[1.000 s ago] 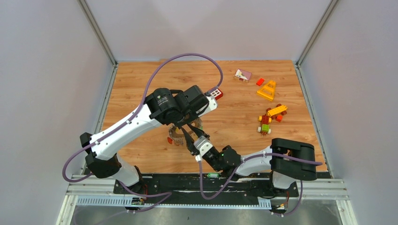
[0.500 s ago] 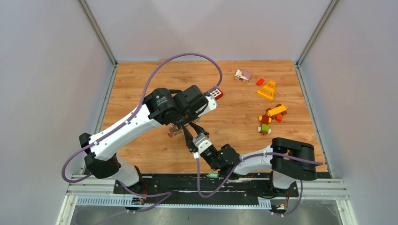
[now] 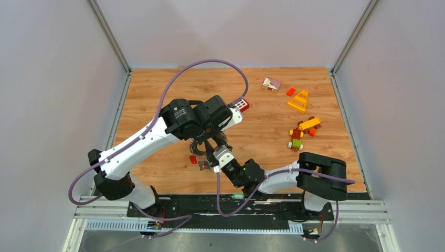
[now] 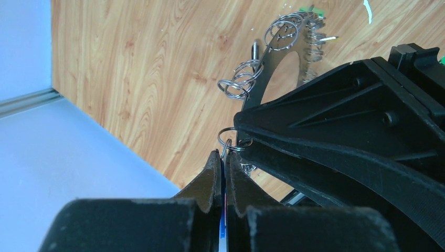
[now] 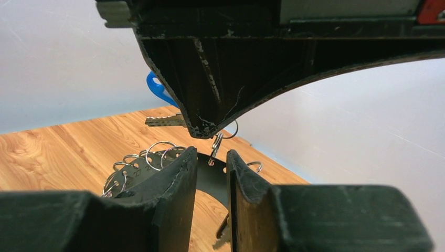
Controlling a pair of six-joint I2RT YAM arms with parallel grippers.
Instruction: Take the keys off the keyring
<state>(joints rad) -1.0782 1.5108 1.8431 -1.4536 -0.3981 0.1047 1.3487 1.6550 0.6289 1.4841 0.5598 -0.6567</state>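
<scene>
Left end effector (image 4: 224, 157): we find its fingers pressed nearly together on a blue-headed key (image 5: 156, 88), whose silver blade juts out sideways. The keyring (image 3: 198, 148) sits just beneath it, left of the middle of the counter (image 3: 157, 94). Its dark band is fringed with small wire loops (image 4: 236, 84) and a red-headed key (image 3: 193, 159). Right end effector (image 5: 211, 154): we note it closing on the keyring's edge, tip to tip with the left. Toy bricks (image 3: 300, 135) lie well apart, far right.
</scene>
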